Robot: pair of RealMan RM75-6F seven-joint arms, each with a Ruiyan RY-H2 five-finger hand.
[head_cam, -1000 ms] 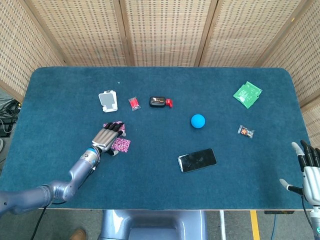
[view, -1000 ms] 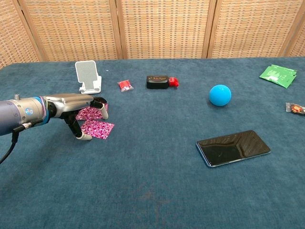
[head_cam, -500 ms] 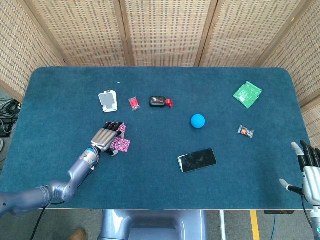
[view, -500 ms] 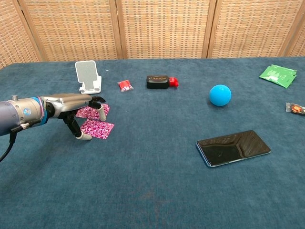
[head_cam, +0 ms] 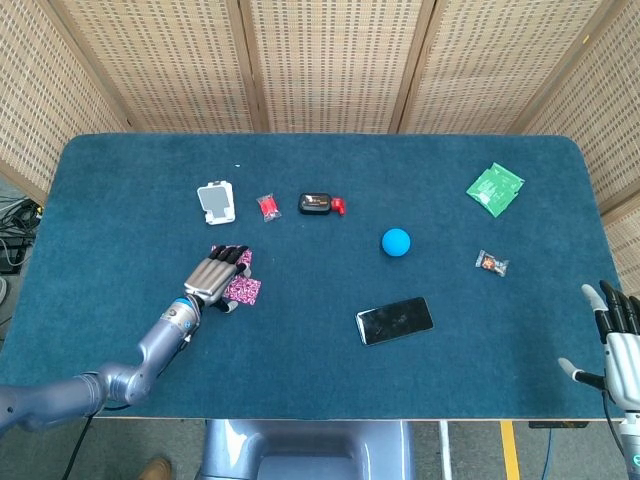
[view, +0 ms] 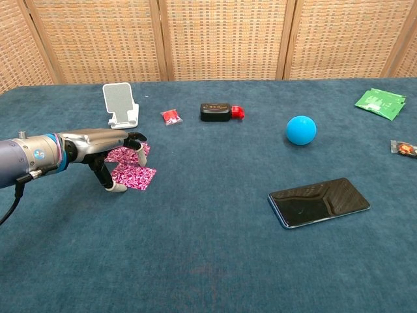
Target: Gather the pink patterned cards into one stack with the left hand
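Two pink patterned cards lie on the blue table on the left. The near card [view: 135, 177] [head_cam: 243, 289] lies flat and mostly uncovered. The far card [view: 122, 155] [head_cam: 242, 256] is partly hidden under my left hand [view: 107, 147] [head_cam: 215, 272]. That hand arches over both cards with its fingers bent downward and spread; the fingertips [view: 141, 152] sit at the far card and the thumb comes down beside the near card's left edge. No card is lifted. My right hand [head_cam: 618, 338] shows at the table's near right edge, fingers straight and apart, holding nothing.
A white phone stand [view: 120, 104], a small red packet [view: 171, 117] and a black-and-red device [view: 220, 112] lie behind the cards. A blue ball [view: 300, 130], a black phone [view: 318, 201], a green packet [view: 379, 102] and a small candy wrapper [view: 404, 148] are to the right.
My left hand's fingers shifted slightly over the far card; both cards stay almost where they were. The right hand has not moved.
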